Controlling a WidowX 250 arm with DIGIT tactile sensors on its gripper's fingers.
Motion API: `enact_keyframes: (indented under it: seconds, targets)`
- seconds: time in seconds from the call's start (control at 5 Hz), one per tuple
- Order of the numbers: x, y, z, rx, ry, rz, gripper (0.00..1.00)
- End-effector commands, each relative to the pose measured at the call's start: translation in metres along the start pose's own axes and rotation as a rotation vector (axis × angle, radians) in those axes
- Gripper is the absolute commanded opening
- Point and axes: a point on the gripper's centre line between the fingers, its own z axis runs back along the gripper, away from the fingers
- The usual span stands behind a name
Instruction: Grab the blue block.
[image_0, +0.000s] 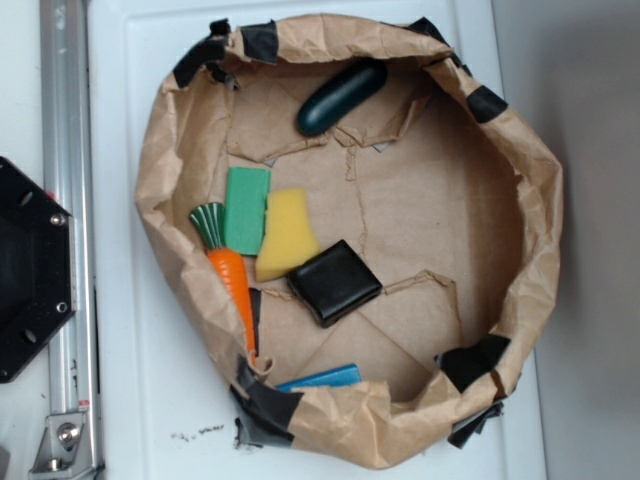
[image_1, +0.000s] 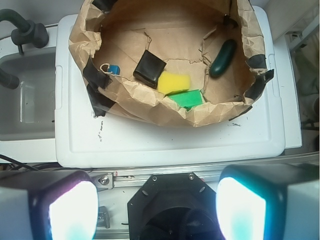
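The blue block (image_0: 322, 378) lies against the paper bag's (image_0: 160, 170) wall; the fingers (image_1: 72, 210) stand apart, well away.

A brown paper bowl full of toys, seen from above between two glowing fingers.

The crumpled brown paper bowl (image_1: 150, 102) with black tape on its rim sits on a white plastic lid (image_1: 165, 140). Inside, the small bright-blue block (image_1: 114, 69) peeks out by the left wall. A flat black square (image_1: 149, 68) lies just beside a yellow sponge piece (image_1: 174, 82), and a green block (image_1: 189, 98) touches the yellow one. A dark teal rounded oblong (image_1: 223, 58) rests on the right. The gripper (image_1: 157, 210) has its fingers (image_1: 72, 210) spread wide apart at the bottom, well away from the bowl.
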Motion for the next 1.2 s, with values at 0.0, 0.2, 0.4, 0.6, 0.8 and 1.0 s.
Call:
enact_keyframes:
  seconds: [0.0,0.2,0.4,0.6,0.8,1.0]
  targets:
    - [0.0,0.0,0.0,0.0,0.0,0.0,1.0]
    - [0.046,0.003,-0.036,0.039,0.017,0.101,1.0]
    - [0.091,0.007,-0.07,0.036,0.04,0.202,1.0]
    - [0.112,0.016,-0.104,0.018,0.082,0.298,1.0]
    - [0.118,0.024,-0.142,-0.019,0.123,0.436,1.0]
    - [0.113,0.005,-0.166,-0.066,0.236,0.517,1.0]
